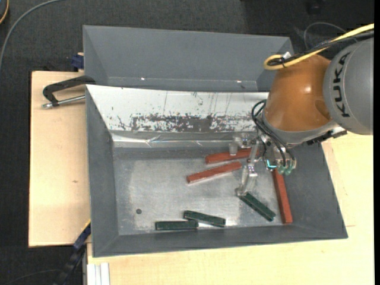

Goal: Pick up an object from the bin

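Bin: grey metal, with loose red and dark green bars on its floor.
Arm: reaches in from the right, its orange cover above the bin's right back corner.
Gripper: low over the floor, right of centre, hanging from under the cover.
Grip: cannot tell how far open it is, nor whether it has hold of anything.
Nearest things: the tip sits between the right end of the slanted red bar and the upper end of the tilted green bar, close to both; whether it touches either cannot be told.
Back red bar: just behind the slanted one, near the back wall.
Right red bar: lies lengthwise along the right wall, beside the tilted green bar.
Front green bars: two, end to end by the front wall, well apart from the gripper.
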Tool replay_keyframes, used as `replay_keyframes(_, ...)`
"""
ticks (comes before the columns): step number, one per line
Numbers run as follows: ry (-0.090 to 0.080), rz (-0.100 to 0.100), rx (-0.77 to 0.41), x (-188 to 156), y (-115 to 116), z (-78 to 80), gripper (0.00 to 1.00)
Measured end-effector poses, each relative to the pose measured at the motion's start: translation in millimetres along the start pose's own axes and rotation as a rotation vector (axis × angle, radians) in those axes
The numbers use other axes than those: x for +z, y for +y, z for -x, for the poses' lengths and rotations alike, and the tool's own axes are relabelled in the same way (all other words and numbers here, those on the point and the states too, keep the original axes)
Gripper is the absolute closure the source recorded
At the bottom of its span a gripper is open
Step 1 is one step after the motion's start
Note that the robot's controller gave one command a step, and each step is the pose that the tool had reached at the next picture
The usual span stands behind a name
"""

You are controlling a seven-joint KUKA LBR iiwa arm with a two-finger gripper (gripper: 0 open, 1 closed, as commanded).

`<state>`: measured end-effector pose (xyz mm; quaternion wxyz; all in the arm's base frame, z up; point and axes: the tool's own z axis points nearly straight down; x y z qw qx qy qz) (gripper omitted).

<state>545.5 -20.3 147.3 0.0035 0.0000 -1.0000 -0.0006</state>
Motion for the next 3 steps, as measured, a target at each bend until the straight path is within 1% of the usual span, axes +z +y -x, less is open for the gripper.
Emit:
replay_keyframes(1, -0.008, 0.003, 0.067, 81, 43, 44.0, 0.0)
replay_keyframes(2, -0.011, 0.001, 0.069, 76, 40, 44.7, 1.0)
replay_keyframes(3, -0.023, 0.001, 0.031, -110, 56, 52.1, 1.0)
